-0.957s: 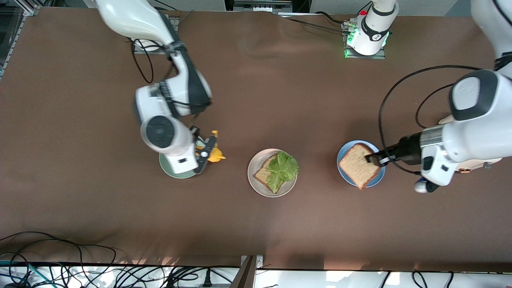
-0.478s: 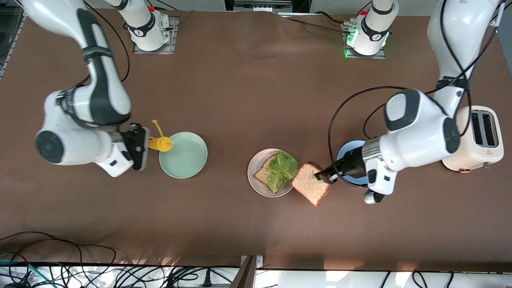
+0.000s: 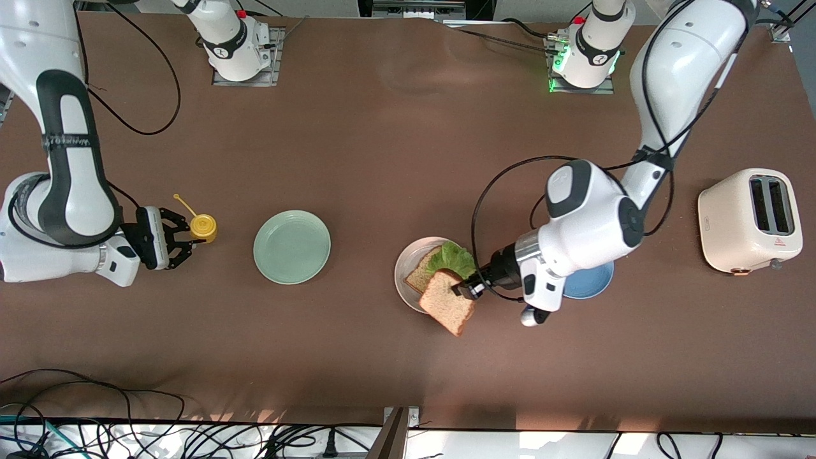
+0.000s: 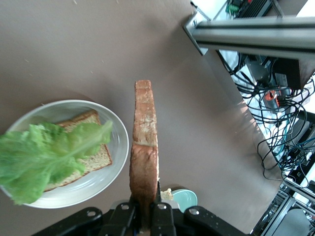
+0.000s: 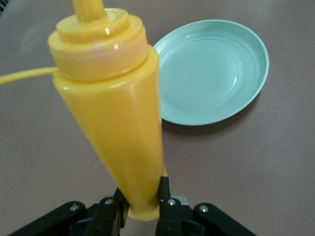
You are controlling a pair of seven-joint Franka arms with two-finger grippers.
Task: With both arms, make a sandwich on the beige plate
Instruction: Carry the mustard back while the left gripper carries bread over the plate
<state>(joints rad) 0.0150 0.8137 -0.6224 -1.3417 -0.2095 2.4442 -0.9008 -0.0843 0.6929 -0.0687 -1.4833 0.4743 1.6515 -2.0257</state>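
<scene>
The left end effector (image 3: 468, 290) hangs over the lower edge of the beige plate (image 3: 405, 280), just below the middle of the front view, pinching a slice of toast (image 3: 448, 307) by one edge. From the left wrist view this slice (image 4: 143, 162) stands on edge between the closed fingers (image 4: 162, 221). On the plate lies another slice of toast (image 3: 421, 275) with a lettuce leaf (image 3: 454, 259) on top. A blue plate (image 3: 590, 280) sits partly under the left arm, and a toaster (image 3: 749, 220) stands at mid right of the frame. At mid left, the right end effector (image 3: 185, 239) grips a yellow squeeze bottle (image 3: 203, 226) beside a mint-green plate (image 3: 292, 246) on the brown desk (image 3: 395, 159).
</scene>
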